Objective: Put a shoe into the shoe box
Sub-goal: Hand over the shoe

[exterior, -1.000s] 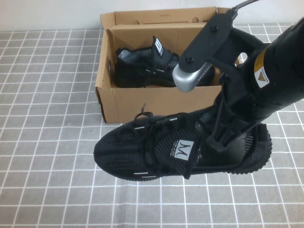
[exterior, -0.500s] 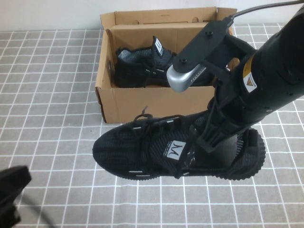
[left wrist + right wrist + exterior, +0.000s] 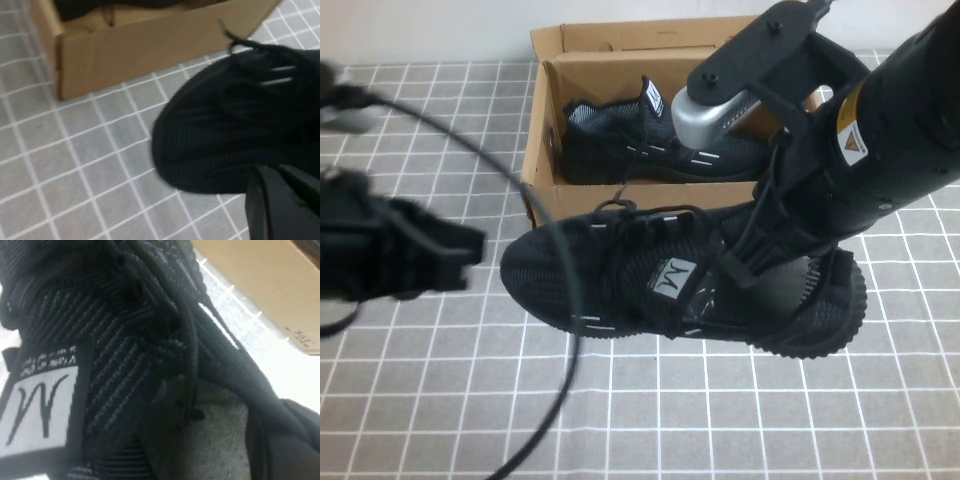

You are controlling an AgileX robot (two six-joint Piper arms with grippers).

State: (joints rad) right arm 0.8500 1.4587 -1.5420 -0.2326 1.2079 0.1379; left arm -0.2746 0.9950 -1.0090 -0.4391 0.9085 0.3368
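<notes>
- From the high view, we see the right gripper (image 3: 745, 270) reaching down into the opening of the shoe (image 3: 670, 285) and clamped on its collar. The shoe hangs in the air, toe toward the bench's left edge, overlapping the front wall of the shoe box (image 3: 620, 212), which sits by the bench's far edge (lid flap standing at the back).
- Inside the box we see the other sneaker (image 3: 655, 140), lying along the far wall with its tongue up.
- The left gripper (image 3: 430, 258) shows as a dark blur near the bench's left edge, level with the shoe's toe; we cannot tell how its fingers stand. A black cable (image 3: 555, 300) loops across in front of it.
- From the left wrist view, we see the shoe's toe (image 3: 210, 135) over the grid-patterned mat (image 3: 75, 165), with the box's corner (image 3: 60, 65) beyond it and a dark part of the gripper at the picture's edge.
- From the right wrist view, we see the tongue label (image 3: 42, 410) with its "M" mark, the laces (image 3: 185, 325) close by, and the box's cardboard wall (image 3: 270, 285) with small print near one corner.
</notes>
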